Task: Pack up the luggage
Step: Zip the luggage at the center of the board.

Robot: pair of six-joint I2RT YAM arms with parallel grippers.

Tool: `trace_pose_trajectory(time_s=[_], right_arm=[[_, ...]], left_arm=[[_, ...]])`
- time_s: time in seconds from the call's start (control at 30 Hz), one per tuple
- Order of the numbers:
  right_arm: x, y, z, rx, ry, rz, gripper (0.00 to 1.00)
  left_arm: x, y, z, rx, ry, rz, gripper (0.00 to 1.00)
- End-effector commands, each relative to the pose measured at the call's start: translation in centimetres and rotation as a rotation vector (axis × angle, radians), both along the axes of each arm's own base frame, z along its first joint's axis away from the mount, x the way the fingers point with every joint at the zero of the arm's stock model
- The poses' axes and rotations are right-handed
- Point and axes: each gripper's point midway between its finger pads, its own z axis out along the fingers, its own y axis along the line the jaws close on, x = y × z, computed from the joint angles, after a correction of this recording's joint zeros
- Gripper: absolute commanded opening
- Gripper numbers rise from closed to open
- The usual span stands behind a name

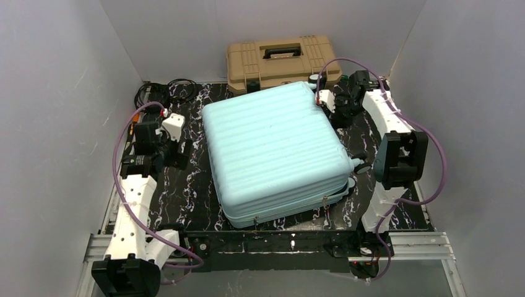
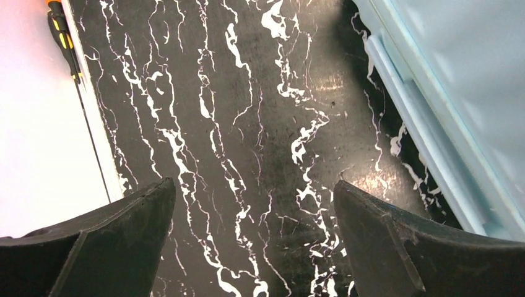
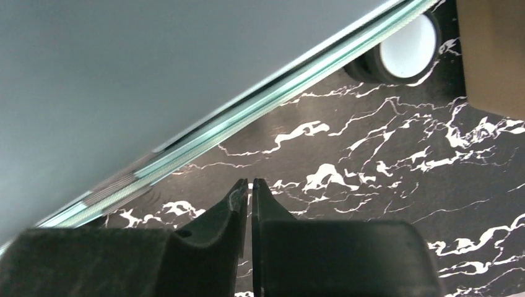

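The luggage [image 1: 275,151], a pale mint-blue ribbed hard-shell suitcase, lies flat and closed on the black marbled mat [image 1: 192,198]. My left gripper [image 1: 181,151] hangs over the mat just left of it, open, with only bare mat between its fingers. In the left wrist view the left gripper [image 2: 252,185] has the luggage [image 2: 458,93] edge on its right. My right gripper [image 1: 328,105] is at the suitcase's far right corner. The right wrist view shows the right gripper [image 3: 249,182] shut and holding nothing, beside the luggage [image 3: 155,74] zip seam and a wheel [image 3: 405,52].
A tan toolbox [image 1: 282,62] with a black handle stands against the back wall, right behind the suitcase, and the toolbox [image 3: 495,55] is close to my right gripper. Coiled black cables [image 1: 167,93] lie at the back left. An orange-handled tool [image 2: 59,31] lies by the mat's left edge. White walls enclose three sides.
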Motion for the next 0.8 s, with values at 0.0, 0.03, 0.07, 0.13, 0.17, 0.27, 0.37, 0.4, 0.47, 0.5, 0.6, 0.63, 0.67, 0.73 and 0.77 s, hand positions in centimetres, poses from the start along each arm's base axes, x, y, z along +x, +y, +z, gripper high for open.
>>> trace_pose_trajectory(time_s=[0.0, 0.03, 0.07, 0.13, 0.17, 0.27, 0.37, 0.4, 0.47, 0.5, 0.6, 0.63, 0.67, 0.73, 0.77], right_arm=[[-1.2, 5.6, 0.4, 0.035, 0.028, 0.102, 0.16], [-1.4, 6.6, 0.2, 0.044, 0.023, 0.113, 0.16], [-1.5, 7.7, 0.2, 0.056, 0.014, 0.121, 0.15], [-1.5, 9.5, 0.4, 0.088, 0.001, 0.119, 0.13], [-1.1, 10.5, 0.7, 0.110, -0.019, 0.120, 0.12], [-0.7, 12.9, 1.6, 0.166, -0.030, 0.133, 0.12], [-0.8, 15.3, 1.4, 0.160, -0.030, 0.166, 0.12], [-0.7, 16.0, 1.5, 0.164, -0.033, 0.167, 0.12], [-0.2, 17.3, 1.6, 0.185, -0.035, 0.160, 0.13], [-0.1, 17.8, 1.6, 0.195, -0.032, 0.158, 0.13], [0.6, 19.0, 2.1, 0.197, -0.053, 0.136, 0.11], [1.1, 19.0, 2.5, 0.196, -0.066, 0.104, 0.10], [1.4, 18.9, 3.0, 0.195, -0.086, 0.088, 0.10], [2.0, 18.0, 4.1, 0.173, -0.141, 0.046, 0.12], [2.2, 17.4, 5.0, 0.165, -0.175, 0.019, 0.16]], left_arm=[[-2.0, 0.2, -1.0, 0.058, 0.043, -0.082, 0.98], [-2.4, 0.3, -1.2, 0.065, 0.048, -0.085, 0.98], [-2.6, 0.4, -1.4, 0.070, 0.053, -0.084, 0.98], [-3.2, 0.4, -1.6, 0.077, 0.049, -0.087, 0.98], [-3.5, 0.4, -1.7, 0.079, 0.052, -0.093, 0.98], [-4.2, 0.2, -1.9, 0.085, 0.058, -0.115, 0.98], [-4.9, 0.2, -1.9, 0.097, 0.066, -0.142, 0.98], [-5.2, 0.1, -1.8, 0.103, 0.070, -0.157, 0.98], [-5.6, 0.1, -1.9, 0.115, 0.082, -0.171, 0.98], [-5.8, 0.3, -2.0, 0.122, 0.084, -0.170, 0.98], [-6.0, 0.6, -2.1, 0.141, 0.083, -0.163, 0.98], [-6.1, 0.7, -2.2, 0.146, 0.085, -0.157, 0.98], [-6.1, 0.9, -2.1, 0.151, 0.083, -0.150, 0.98], [-6.0, 1.2, -1.9, 0.164, 0.069, -0.131, 0.98], [-5.9, 1.3, -1.7, 0.168, 0.058, -0.120, 0.98]])
